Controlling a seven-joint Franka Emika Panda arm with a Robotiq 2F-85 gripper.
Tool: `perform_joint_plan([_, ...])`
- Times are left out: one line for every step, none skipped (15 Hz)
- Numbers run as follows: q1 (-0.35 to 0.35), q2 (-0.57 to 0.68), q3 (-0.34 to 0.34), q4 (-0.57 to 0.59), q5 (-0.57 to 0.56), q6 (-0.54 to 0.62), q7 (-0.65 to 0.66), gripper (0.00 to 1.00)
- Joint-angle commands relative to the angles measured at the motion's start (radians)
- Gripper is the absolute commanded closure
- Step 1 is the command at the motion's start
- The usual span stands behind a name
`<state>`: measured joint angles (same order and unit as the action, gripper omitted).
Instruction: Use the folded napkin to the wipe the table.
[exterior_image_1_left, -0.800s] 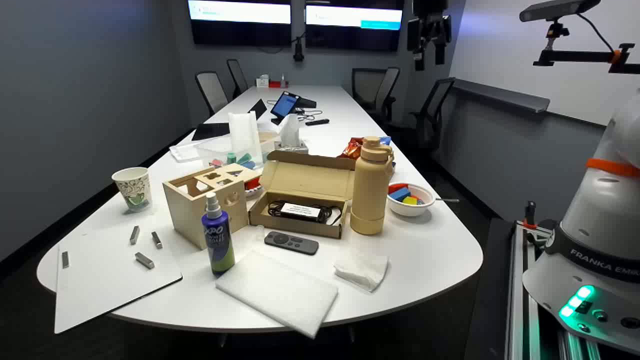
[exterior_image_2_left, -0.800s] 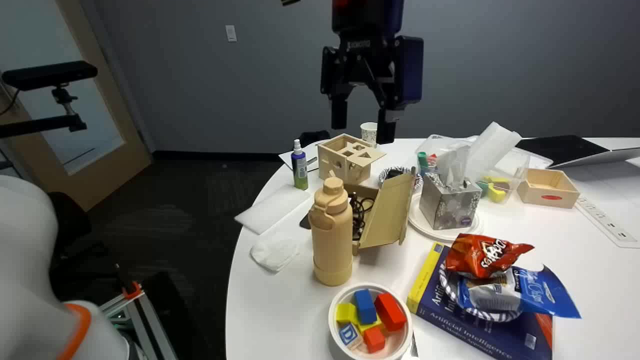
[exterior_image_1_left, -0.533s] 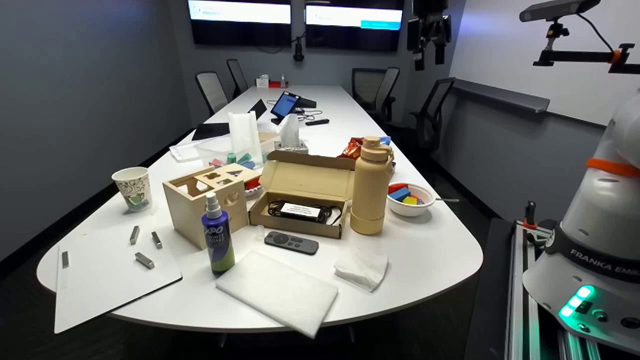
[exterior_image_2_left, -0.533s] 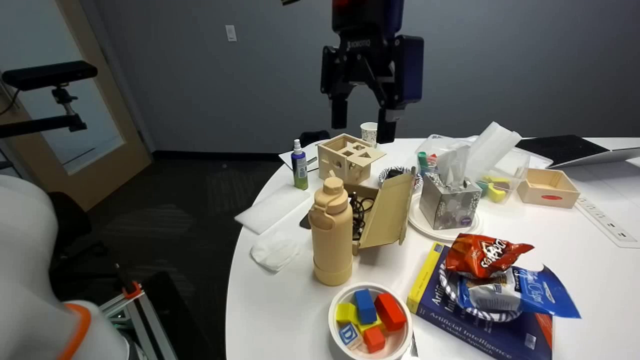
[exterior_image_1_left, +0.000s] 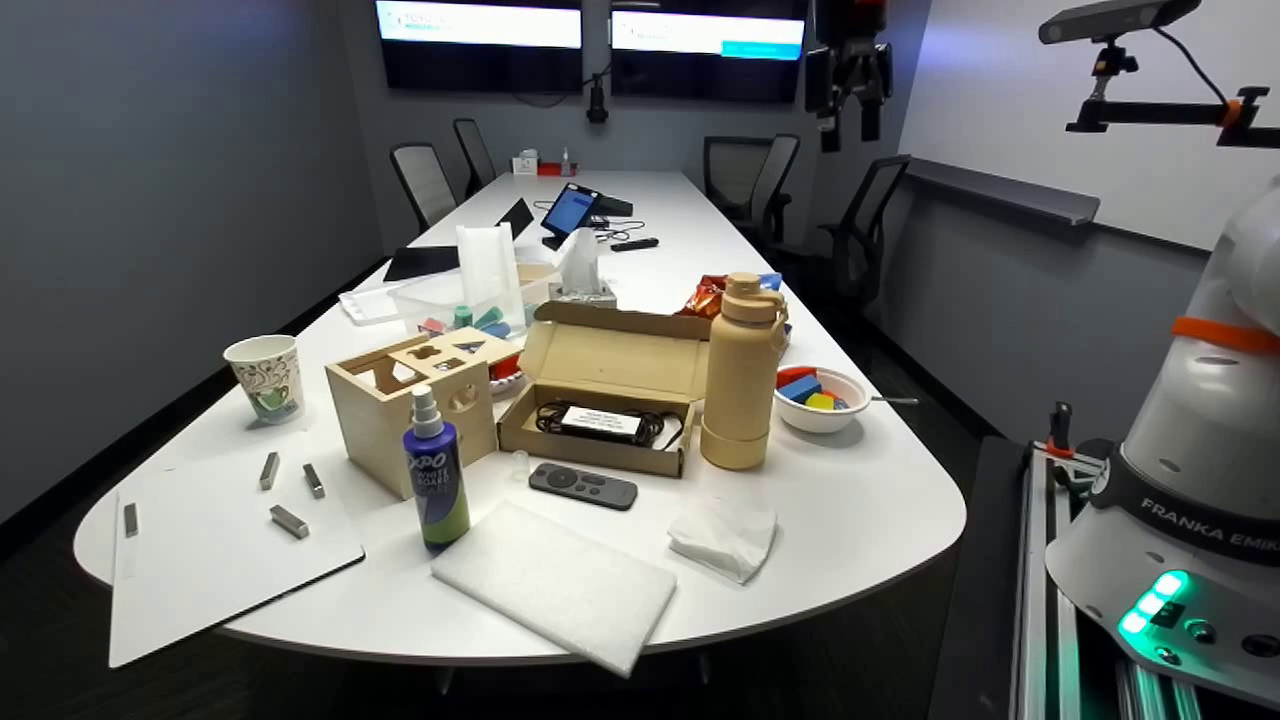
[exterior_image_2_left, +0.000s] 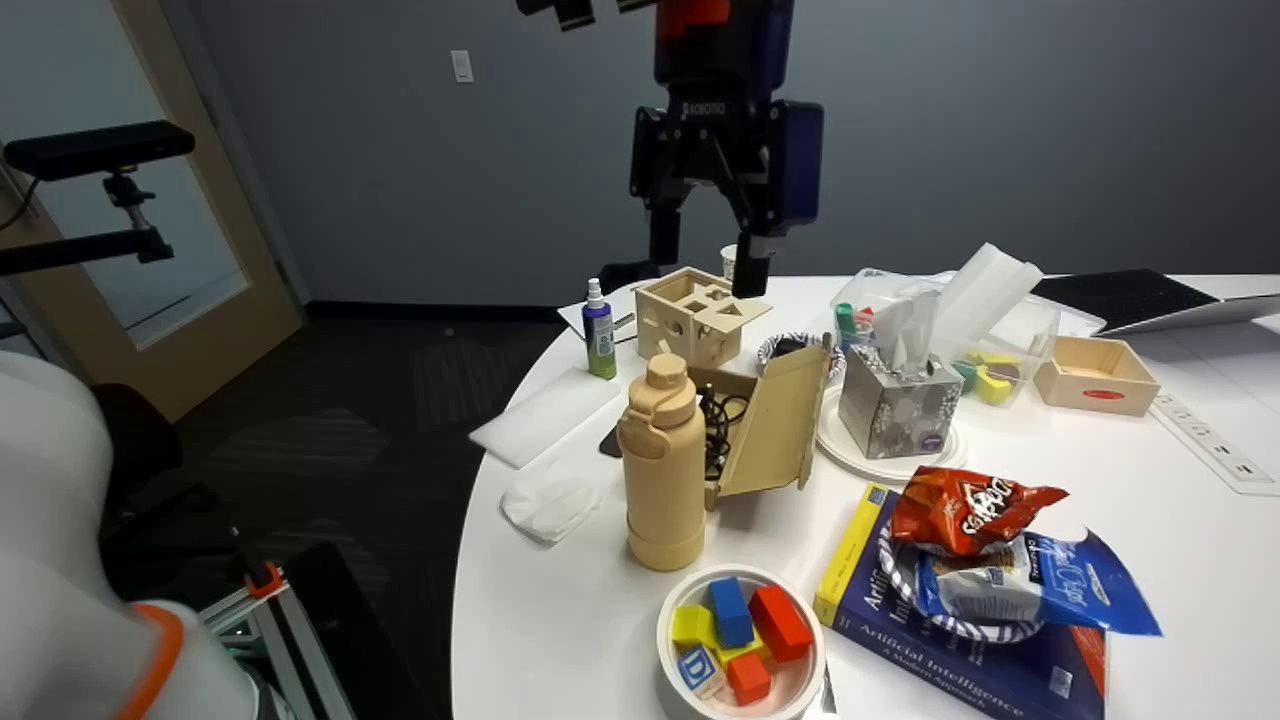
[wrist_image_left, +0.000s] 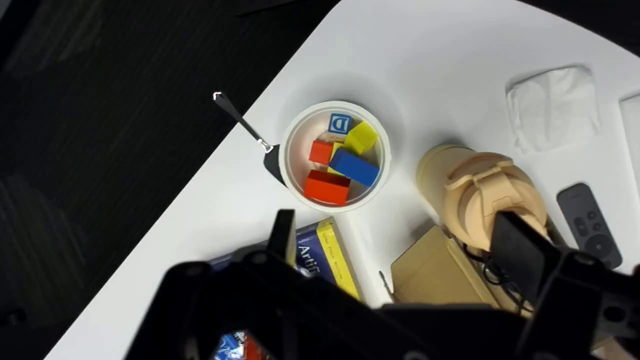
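Spread wide and holding nothing, the claw (exterior_image_2_left: 708, 264) hangs above the tabletop (exterior_image_1_left: 865, 510), well apart from the folded napkin (exterior_image_1_left: 723, 540). In an exterior view, the napkin lies at the rounded near end, right of the thick white sheet (exterior_image_1_left: 560, 580) and on the near side of the beige bottle (exterior_image_1_left: 738, 390); the white bowl (exterior_image_1_left: 818, 421) of coloured blocks (exterior_image_1_left: 800, 389) stands farther right

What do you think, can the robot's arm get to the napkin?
Probably yes: nothing lies on the napkin, and the gripper hangs open above the table, though it may have to dodge the tall bottle nearby.
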<state>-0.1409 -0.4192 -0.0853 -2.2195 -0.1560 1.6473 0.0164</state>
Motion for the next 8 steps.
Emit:
perform_joint_plan([0.047, -0.033, 0.021, -0.077, 0.074, 0.035, 0.031, 0.00])
perform_joint_plan([0.061, -0.044, 0.033, -0.102, 0.093, 0.046, 0.039, 0.00])
perform_joint_plan([0.077, -0.060, 0.050, -0.133, 0.115, 0.063, 0.052, 0.00])
perform_joint_plan([0.092, -0.070, 0.069, -0.158, 0.130, 0.077, 0.064, 0.00])
perform_joint_plan([0.111, -0.087, 0.092, -0.192, 0.145, 0.104, 0.081, 0.00])
perform_joint_plan([0.128, -0.099, 0.115, -0.221, 0.157, 0.132, 0.102, 0.00])
perform_joint_plan([0.146, -0.108, 0.140, -0.246, 0.169, 0.160, 0.126, 0.00])
perform_joint_plan([0.164, -0.114, 0.164, -0.270, 0.181, 0.196, 0.149, 0.00])
